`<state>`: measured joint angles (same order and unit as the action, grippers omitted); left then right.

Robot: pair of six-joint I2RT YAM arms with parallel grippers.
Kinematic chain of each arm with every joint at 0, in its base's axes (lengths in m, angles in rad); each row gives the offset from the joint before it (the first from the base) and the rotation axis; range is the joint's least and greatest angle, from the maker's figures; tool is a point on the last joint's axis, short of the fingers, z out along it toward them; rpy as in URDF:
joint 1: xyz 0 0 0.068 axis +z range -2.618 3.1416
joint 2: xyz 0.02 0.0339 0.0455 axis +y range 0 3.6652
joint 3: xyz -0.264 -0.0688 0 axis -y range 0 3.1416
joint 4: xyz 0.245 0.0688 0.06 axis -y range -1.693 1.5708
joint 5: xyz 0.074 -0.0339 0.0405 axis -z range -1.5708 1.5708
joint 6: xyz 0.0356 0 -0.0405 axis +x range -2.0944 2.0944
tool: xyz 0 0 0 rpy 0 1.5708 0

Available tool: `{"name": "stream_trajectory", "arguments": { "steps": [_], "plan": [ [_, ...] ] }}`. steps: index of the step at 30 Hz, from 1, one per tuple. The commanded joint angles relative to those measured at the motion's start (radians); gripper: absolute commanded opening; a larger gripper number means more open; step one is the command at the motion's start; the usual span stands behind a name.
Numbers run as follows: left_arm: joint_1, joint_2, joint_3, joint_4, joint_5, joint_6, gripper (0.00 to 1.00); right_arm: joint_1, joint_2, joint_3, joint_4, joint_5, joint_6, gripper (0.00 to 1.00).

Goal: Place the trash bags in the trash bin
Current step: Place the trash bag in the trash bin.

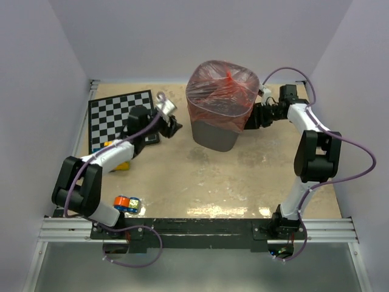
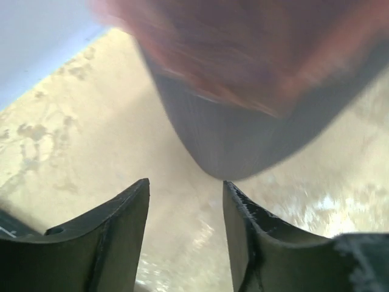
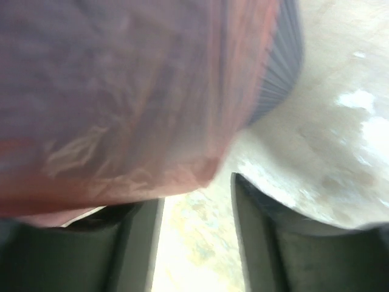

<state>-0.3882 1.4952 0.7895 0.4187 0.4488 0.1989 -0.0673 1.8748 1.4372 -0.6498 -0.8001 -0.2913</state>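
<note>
A red-orange trash bag [image 1: 220,85] sits stretched over the rim of the dark wire-mesh trash bin [image 1: 214,137], which stands upright toward the far side of the table [image 1: 200,182]. The left gripper [image 2: 185,188] hangs off the bin's left side, jaws parted with nothing between them. The right gripper [image 3: 197,198], close against the bin's right side, also shows a clear gap between its fingers; the blurred film may be brushing one of them. A checkerboard [image 1: 115,115] lies at the table's far left.

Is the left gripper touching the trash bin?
Apart. The top external view shows bare table between the left gripper and the trash bin; the left wrist view agrees.
</note>
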Motion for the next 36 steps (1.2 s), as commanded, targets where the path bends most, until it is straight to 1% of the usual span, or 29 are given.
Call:
{"name": "stream_trajectory", "arguments": {
  "steps": [1,2,3,6,7,9,12,13,14,15,16,18,22,27,32,34,36],
  "plan": [
    [0.185,0.052,0.184,-0.061,0.306,-0.283,0.58,-0.040,-0.146,0.092,-0.074,0.120,-0.103,0.63],
    [0.211,0.060,0.192,-0.011,0.317,-0.324,0.58,-0.061,-0.173,0.095,-0.079,0.145,-0.104,0.64],
    [0.227,0.074,0.203,0.035,0.298,-0.366,0.58,-0.080,-0.196,0.097,-0.080,0.171,-0.092,0.65],
    [0.230,0.157,0.276,0.120,0.183,-0.423,0.60,-0.095,-0.270,0.101,-0.082,0.251,-0.077,0.65],
    [0.227,0.192,0.313,0.156,0.147,-0.462,0.60,-0.095,-0.293,0.094,-0.059,0.248,-0.056,0.65],
    [0.224,0.278,0.391,0.227,0.116,-0.568,0.64,-0.094,-0.333,0.085,0.010,0.211,-0.011,0.65],
    [0.210,0.374,0.477,0.319,0.094,-0.751,0.67,-0.094,-0.350,0.097,0.113,0.063,0.066,0.66],
    [0.207,0.394,0.500,0.351,0.112,-0.800,0.69,-0.094,-0.347,0.106,0.133,-0.005,0.081,0.70],
    [0.203,0.410,0.522,0.357,0.129,-0.832,0.71,-0.091,-0.342,0.115,0.148,-0.087,0.083,0.81],
    [0.195,0.418,0.539,0.351,0.146,-0.849,0.72,-0.083,-0.335,0.127,0.163,-0.150,0.087,0.99],
    [0.187,0.418,0.539,0.361,0.168,-0.868,0.75,-0.075,-0.326,0.143,0.162,-0.184,0.086,0.99],
    [0.167,0.412,0.521,0.385,0.227,-0.885,0.75,-0.057,-0.309,0.163,0.151,-0.229,0.080,0.99],
    [0.111,0.347,0.423,0.446,0.312,-0.895,0.74,-0.016,-0.272,0.169,0.159,-0.228,0.084,0.98],
    [0.072,0.226,0.272,0.443,0.341,-0.888,0.73,0.009,-0.221,0.178,0.193,-0.264,0.150,0.98],
    [0.071,0.091,0.157,0.344,0.343,-0.814,0.72,-0.011,-0.175,0.192,0.161,-0.275,0.142,0.98],
    [0.075,0.042,0.122,0.296,0.320,-0.788,0.71,-0.026,-0.155,0.204,0.157,-0.290,0.159,0.98],
    [0.106,-0.002,0.109,0.209,0.275,-0.773,0.72,-0.057,-0.140,0.226,0.159,-0.294,0.196,0.98]
  ]
}}
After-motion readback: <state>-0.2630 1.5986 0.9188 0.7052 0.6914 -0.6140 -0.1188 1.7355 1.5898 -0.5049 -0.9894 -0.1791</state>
